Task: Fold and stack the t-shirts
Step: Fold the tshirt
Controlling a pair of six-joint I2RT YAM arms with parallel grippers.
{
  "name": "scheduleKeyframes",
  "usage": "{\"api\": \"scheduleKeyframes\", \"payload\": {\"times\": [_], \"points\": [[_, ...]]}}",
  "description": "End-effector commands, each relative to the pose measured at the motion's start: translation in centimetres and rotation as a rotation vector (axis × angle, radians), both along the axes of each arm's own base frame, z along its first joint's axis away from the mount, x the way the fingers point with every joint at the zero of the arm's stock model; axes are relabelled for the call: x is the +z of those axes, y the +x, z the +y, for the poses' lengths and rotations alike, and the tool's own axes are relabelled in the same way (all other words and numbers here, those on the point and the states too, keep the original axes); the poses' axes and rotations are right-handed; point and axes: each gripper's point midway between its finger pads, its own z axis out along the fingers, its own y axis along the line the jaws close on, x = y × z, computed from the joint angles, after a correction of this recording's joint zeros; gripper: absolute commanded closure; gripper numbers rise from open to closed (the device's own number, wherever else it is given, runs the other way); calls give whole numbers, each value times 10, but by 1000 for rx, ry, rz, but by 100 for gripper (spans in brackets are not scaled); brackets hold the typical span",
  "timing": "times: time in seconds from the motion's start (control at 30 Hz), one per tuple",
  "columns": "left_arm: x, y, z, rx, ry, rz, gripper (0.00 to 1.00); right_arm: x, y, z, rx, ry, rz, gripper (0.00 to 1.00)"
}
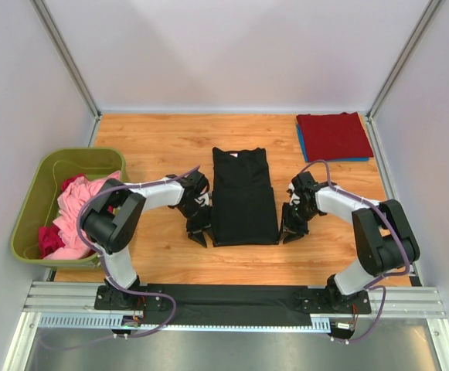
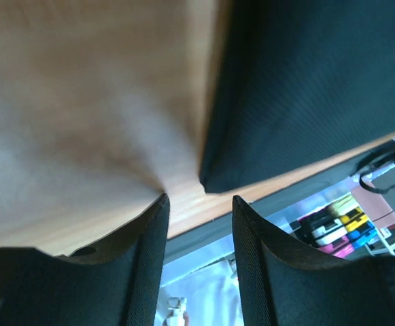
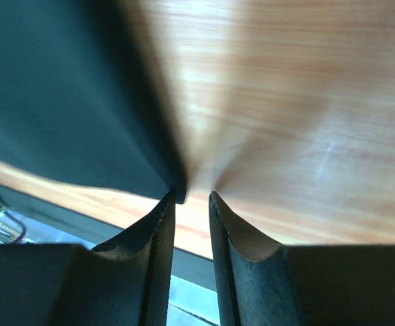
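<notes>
Wood tabletop (image 1: 154, 139), pale walls (image 1: 232, 54) around, bears folded black t-shirt (image 1: 243, 197); left and right jaws parted, empty.

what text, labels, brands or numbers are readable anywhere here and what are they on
None can be read in any view.
black t-shirt: no print shows; its collar is too small to tell a label.
coloured items beyond the table, left wrist view: blurred, unreadable.

centre t-shirt (image 1: 243, 197): plain black
folded t-shirt (image 1: 334, 134): dark red
t-shirt beneath it (image 1: 300, 145): blue
bin (image 1: 35, 193): olive green, on your left
heaped t-shirt (image 1: 81, 216): pink
crumpled t-shirt (image 1: 50, 239): magenta
table (image 1: 154, 147): orange-brown wood grain
</notes>
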Motion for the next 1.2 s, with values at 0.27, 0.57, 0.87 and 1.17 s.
{"api": "scheduleKeyframes", "payload": {"times": [0.27, 0.57, 0.87, 1.17], "points": [[-19, 10, 0, 23, 47, 6, 53, -25, -11, -8, -23, -29, 26, 74], [-15, 14, 1, 68, 35, -5, 54, -2, -3, 6, -36, 50, -17, 72], [-16, 11, 7, 123, 33, 15, 54, 2, -2, 10, -43, 80, -26, 69], [-4, 17, 6, 130, 6, -10, 55, 9, -4, 14, -49, 117, -38, 70]]}}
